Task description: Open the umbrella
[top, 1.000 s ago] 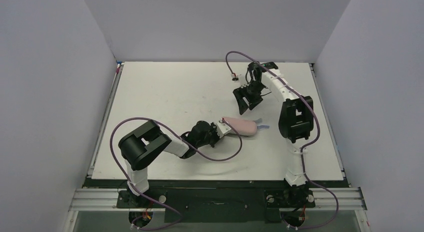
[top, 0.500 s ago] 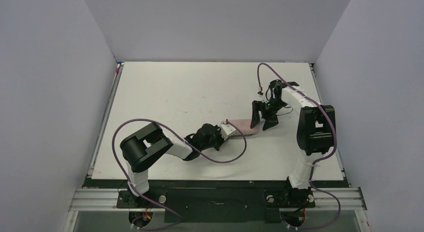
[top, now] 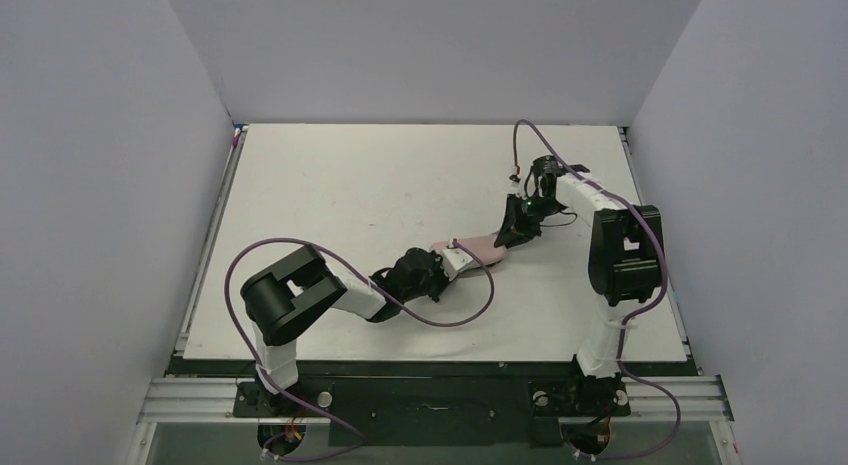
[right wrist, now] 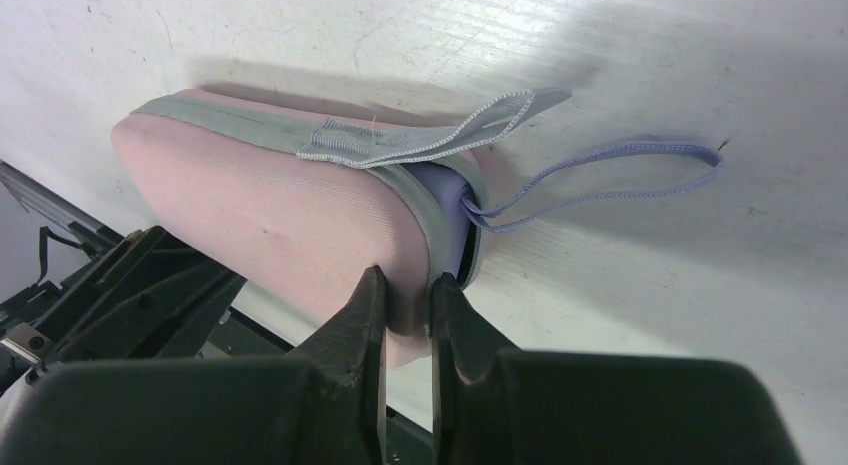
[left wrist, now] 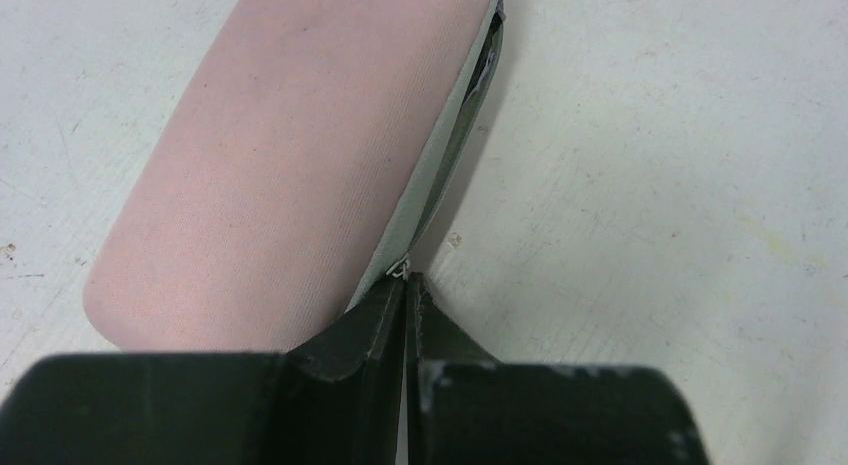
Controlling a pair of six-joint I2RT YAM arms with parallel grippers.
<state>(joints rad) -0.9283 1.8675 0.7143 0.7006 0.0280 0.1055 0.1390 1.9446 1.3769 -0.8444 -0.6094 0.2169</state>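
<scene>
— The umbrella: where is it?
— Inside the pink case mid-table; only its lavender end and strap peek out.
— Your left gripper?
— My fingers are clenched on the zipper pull at the case's near end.
— And your right gripper?
— Pinching the case's rim at the open end.

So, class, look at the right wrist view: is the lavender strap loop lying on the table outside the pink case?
Yes, the strap trails out of the case's open end and lies looped on the table.
</scene>
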